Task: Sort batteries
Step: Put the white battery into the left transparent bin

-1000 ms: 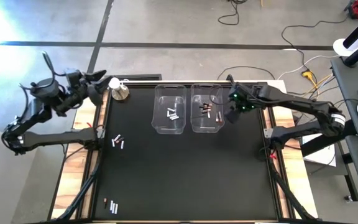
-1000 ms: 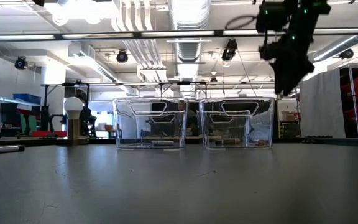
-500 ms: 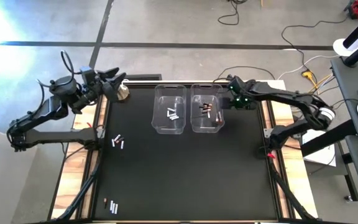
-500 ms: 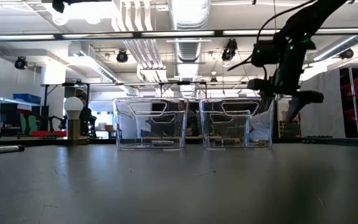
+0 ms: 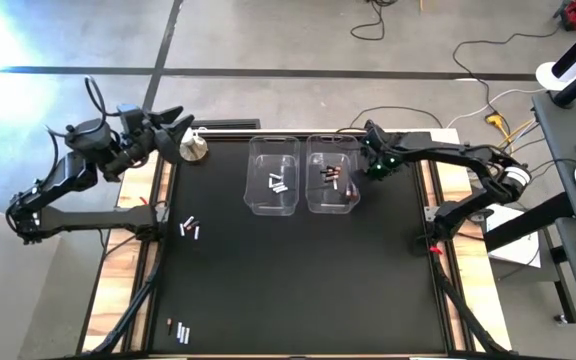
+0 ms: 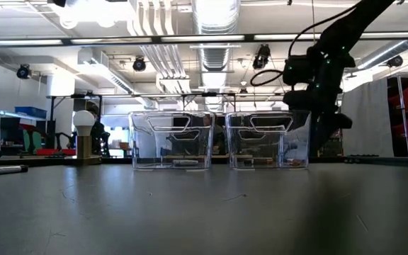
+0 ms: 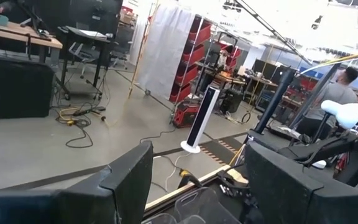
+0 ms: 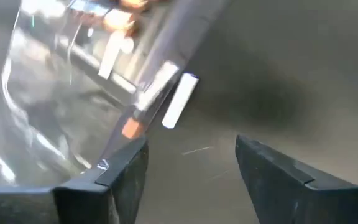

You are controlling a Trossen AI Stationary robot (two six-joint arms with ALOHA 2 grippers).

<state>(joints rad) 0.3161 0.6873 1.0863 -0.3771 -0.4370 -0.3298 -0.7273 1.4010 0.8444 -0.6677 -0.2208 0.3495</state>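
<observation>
My right gripper (image 5: 368, 163) hovers, jaws open and empty, beside the right clear bin (image 5: 332, 187).

Batteries (image 5: 190, 228) lie loose on the bench (image 5: 298, 280); others sit in both bins. I judge them light, rigid, slick and prone to roll: pinch across the middle. Left gripper (image 5: 175, 128) waits, jaws open, near the light bulb.
</observation>
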